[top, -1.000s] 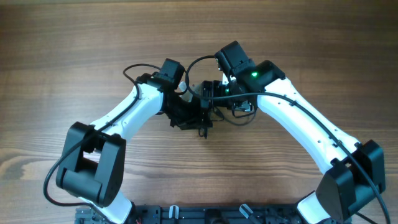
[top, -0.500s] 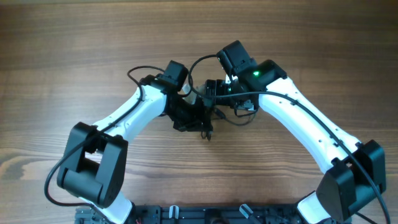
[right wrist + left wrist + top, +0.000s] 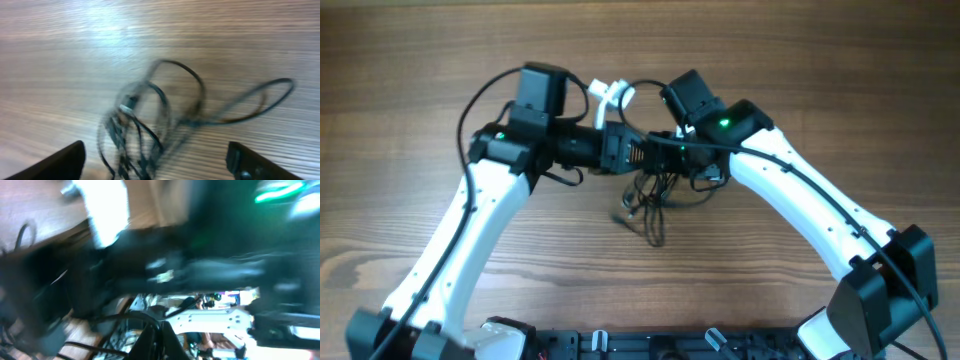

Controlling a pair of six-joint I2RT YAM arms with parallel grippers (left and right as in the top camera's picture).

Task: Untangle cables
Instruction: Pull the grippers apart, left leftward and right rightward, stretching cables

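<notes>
Near the middle of the wooden table (image 3: 820, 60), 1 loose tangle of thin dark cables (image 3: 650, 200), drawn up at the top and trailing down in loops onto the boards, with 1 strand reaching toward the near edge. Cannot count the separate cords inside the knot. Seen from the right wrist as several overlapping loops over the wood, with 1 small silvery plug end (image 3: 127, 107) showing. Directly above the tangle, the left gripper (image 3: 638, 158), lying level and pointing right, pinched closed with the top strands running into its tip. Just beside it and facing it, the right gripper (image 3: 158, 160), spread wide with hanging cables between its 2 dark fingers (image 3: 65, 160), poised over the loops without touching them. Behind the left wrist, 1 small white curved piece (image 3: 612, 94), too small to name. On the right arm, 1 green light (image 3: 725, 123). In all, 2 white-and-black arms bent inward from the near edge. Underneath, brown planks with lengthwise grain and a soft glare. Of the room, only a smeared bright strip in the left wrist view, too blurred to read.
</notes>
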